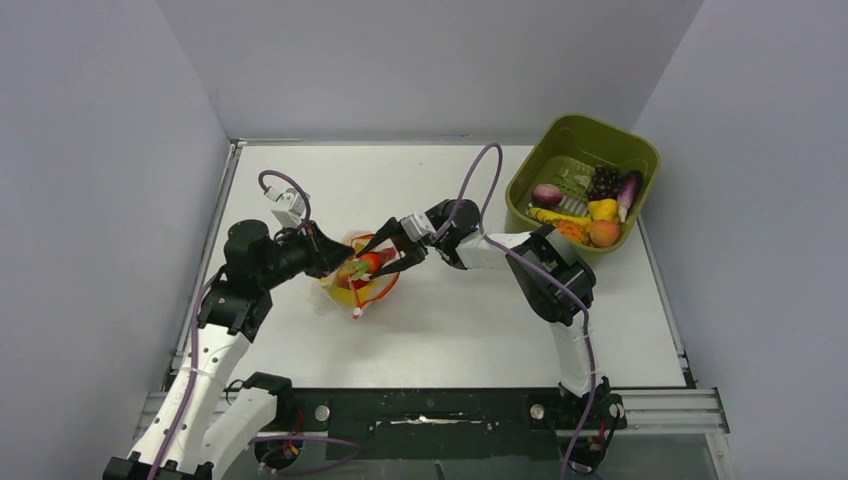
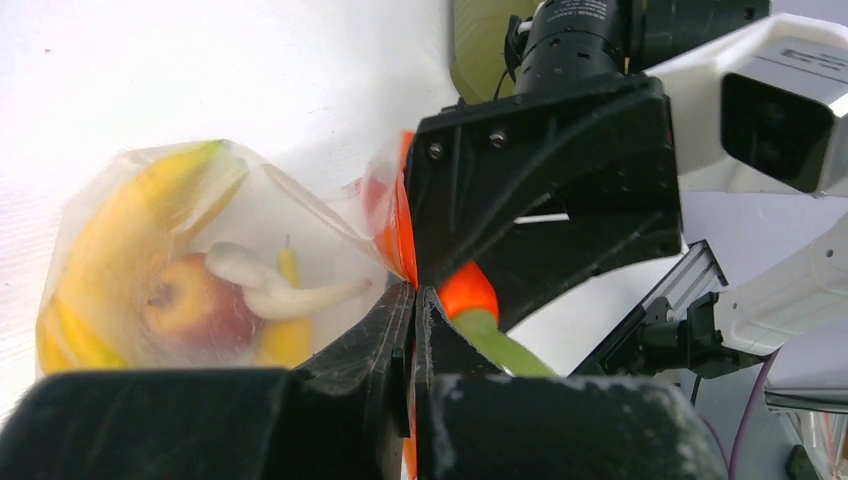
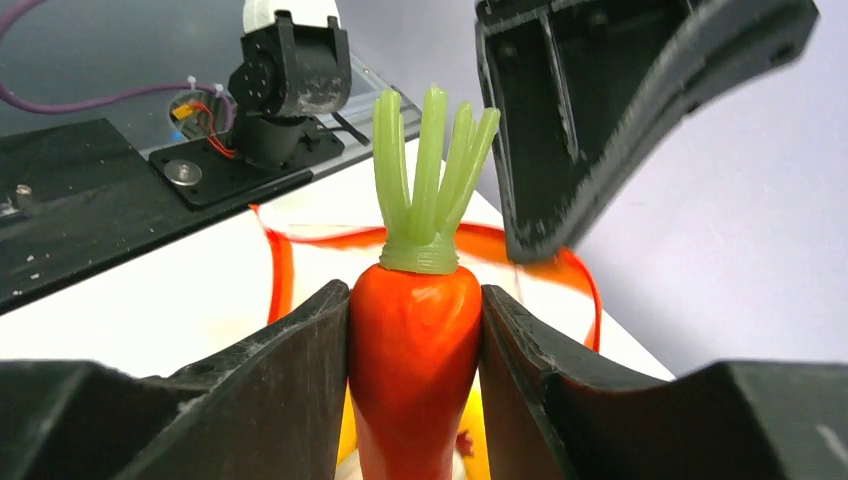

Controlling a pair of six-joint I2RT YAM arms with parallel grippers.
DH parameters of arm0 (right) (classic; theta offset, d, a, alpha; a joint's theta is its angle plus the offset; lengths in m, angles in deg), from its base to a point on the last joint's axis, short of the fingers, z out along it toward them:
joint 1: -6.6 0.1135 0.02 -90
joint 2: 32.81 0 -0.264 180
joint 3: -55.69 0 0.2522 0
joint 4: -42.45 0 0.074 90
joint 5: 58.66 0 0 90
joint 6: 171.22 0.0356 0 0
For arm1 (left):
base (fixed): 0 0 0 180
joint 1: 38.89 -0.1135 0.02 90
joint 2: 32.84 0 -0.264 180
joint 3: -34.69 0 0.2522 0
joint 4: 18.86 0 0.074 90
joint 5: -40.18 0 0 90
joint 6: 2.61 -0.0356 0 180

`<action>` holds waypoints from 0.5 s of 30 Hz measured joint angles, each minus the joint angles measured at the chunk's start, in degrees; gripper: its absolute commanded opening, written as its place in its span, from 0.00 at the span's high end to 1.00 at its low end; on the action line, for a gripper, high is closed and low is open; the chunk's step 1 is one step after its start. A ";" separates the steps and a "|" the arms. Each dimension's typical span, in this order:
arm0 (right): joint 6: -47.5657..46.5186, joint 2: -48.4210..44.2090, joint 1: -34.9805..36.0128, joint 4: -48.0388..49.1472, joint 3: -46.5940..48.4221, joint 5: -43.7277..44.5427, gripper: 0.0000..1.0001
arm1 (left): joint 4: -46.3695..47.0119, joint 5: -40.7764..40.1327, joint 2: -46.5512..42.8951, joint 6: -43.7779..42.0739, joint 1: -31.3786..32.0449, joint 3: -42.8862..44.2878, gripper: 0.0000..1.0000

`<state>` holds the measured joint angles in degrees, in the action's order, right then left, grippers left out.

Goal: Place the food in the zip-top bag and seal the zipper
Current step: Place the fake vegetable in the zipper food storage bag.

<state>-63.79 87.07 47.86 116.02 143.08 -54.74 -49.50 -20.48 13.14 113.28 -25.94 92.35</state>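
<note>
The clear zip-top bag [image 1: 352, 282] lies mid-table with its orange-red zipper [image 1: 385, 290] looping open. In the left wrist view the bag [image 2: 200, 260] holds a yellow banana [image 2: 120, 230], a red apple [image 2: 190, 310] and other pieces. My left gripper [image 1: 330, 262] is shut on the zipper [image 2: 400, 225] at the bag's mouth edge. My right gripper [image 1: 385, 258] is shut on an orange toy carrot [image 3: 415, 360] with green leaves, held at the open mouth; the carrot also shows from above [image 1: 368, 263]. The zipper loop [image 3: 280, 270] curves behind the carrot.
An olive-green bin [image 1: 560, 140] stands at the back right with more toy food: a purple eggplant [image 1: 629, 190], dark grapes [image 1: 601, 182], a peach [image 1: 603, 233], yellow and orange pieces. The arm bases sit on the black rail at the near edge.
</note>
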 measured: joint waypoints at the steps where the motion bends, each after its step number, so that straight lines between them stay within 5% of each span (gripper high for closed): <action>1: -0.09 0.39 -0.50 -0.13 0.00 0.20 0.65 | -0.28 0.02 0.00 -0.09 -0.02 0.33 1.00; 15: -1.03 3.56 -2.23 -0.46 0.00 1.81 0.49 | -0.92 0.59 0.28 0.24 -0.31 0.61 1.00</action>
<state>-64.82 90.63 45.63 115.56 143.08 -52.93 -50.42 -19.89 13.42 113.52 -26.24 92.97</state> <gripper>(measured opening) 0.486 0.010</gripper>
